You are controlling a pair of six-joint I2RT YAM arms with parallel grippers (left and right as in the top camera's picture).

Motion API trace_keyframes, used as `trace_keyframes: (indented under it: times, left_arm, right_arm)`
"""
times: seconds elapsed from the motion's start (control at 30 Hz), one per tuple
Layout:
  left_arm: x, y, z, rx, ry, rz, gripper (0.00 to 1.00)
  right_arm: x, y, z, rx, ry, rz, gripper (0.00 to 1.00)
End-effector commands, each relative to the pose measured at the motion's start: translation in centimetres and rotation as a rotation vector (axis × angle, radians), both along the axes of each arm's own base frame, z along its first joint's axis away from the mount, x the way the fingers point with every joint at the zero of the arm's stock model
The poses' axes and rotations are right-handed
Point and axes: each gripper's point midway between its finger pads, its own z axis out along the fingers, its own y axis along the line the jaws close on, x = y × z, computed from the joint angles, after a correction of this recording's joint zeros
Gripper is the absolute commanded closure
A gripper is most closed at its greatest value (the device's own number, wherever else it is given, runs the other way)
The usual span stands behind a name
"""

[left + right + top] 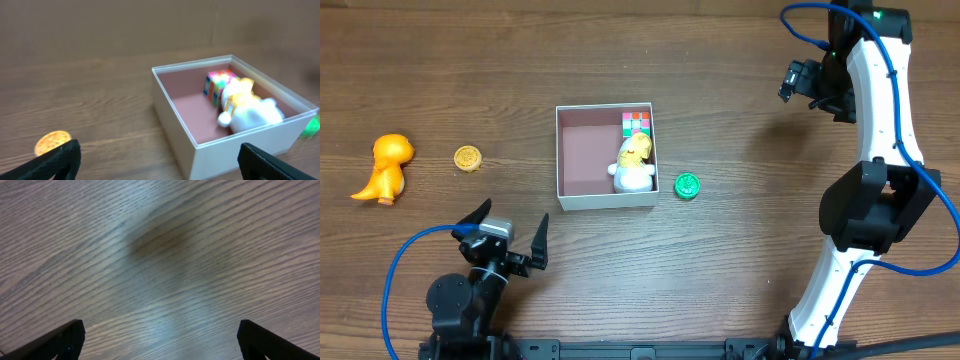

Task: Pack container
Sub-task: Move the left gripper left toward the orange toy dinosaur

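Observation:
The container [576, 150] is a square white-walled box with a dusty pink inside, at the table's middle. It holds a colourful cube [636, 124] and a white and yellow plush toy [634, 165] along its right wall. It also shows in the left wrist view [175, 115] with the cube [216, 84] and the plush [247, 105]. My left gripper [507, 238] is open and empty, near the front edge, below-left of the container. My right gripper [804, 82] is open and empty at the far right, over bare wood [160, 270].
An orange dinosaur toy [384, 166] lies at the far left. A yellow disc [468, 157] lies beside it and shows in the left wrist view [52, 142]. A green disc [687, 185] sits just right of the container.

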Motion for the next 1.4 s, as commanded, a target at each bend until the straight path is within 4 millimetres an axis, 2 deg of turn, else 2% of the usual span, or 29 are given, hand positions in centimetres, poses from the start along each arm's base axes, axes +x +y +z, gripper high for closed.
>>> trace_keyframes:
  times: [0.0,0.2,0.43,0.5,0.6,0.73,0.8,0.9,1.0,1.13,1.2,1.27,1.33,1.37]
  left_arm:
    - [-0.1,-1.1,1.3,-0.166,-0.012,-0.04,0.0]
    - [-0.2,-1.3,3.9,-0.16,-0.099,-0.058,0.0]
    - [-1.1,-1.4,8.8,-0.064,-0.142,-0.071,0.0]
    - [-1.0,-1.9,10.9,0.001,-0.125,-0.107,0.0]
    - [-0.4,-2.6,13.5,0.043,-0.072,-0.163,0.0]
    - [0.6,-3.9,18.0,0.095,-0.034,-0.276,0.0]
    - [1.5,-4.0,20.1,0.1,-0.042,-0.283,0.0]
    - [2.8,-3.7,22.1,0.15,-0.04,-0.283,0.0]
    - [4.5,-1.9,21.6,0.16,0.084,-0.189,0.0]
    - [5.9,2.3,18.7,0.171,0.405,0.034,0.0]
    - [5.8,2.3,17.9,0.161,0.53,0.022,0.0]
    - [6.0,1.2,17.5,0.124,0.61,-0.043,0.0]
    - [6.8,0.6,17.0,0.098,0.652,-0.083,0.0]
    - [7.3,1.1,16.2,0.117,0.679,-0.068,0.0]
  right_arm:
    - [0.6,-0.2,2.0,-0.016,-0.074,-0.001,0.0]
    - [2.7,-0.4,2.5,-0.026,-0.162,-0.001,0.0]
    - [3.2,-0.5,2.6,-0.028,-0.183,-0.001,0.0]
    - [3.2,-0.5,2.6,-0.028,-0.183,-0.001,0.0]
    - [3.2,-0.5,2.6,-0.028,-0.183,-0.001,0.0]
    - [3.2,-0.5,2.6,-0.028,-0.183,-0.001,0.0]
    - [3.2,-0.5,2.6,-0.028,-0.183,-0.001,0.0]
    - [3.2,-0.5,2.6,-0.028,-0.183,-0.001,0.0]
    - [3.2,-0.5,2.6,-0.028,-0.183,-0.001,0.0]
    - [3.2,-0.5,2.6,-0.028,-0.183,-0.001,0.0]
    - [3.2,-0.5,2.6,-0.028,-0.183,-0.001,0.0]
    - [3.2,-0.5,2.6,-0.028,-0.183,-0.001,0.0]
    - [3.2,-0.5,2.6,-0.028,-0.183,-0.001,0.0]
    - [3.2,-0.5,2.6,-0.028,-0.183,-0.001,0.0]
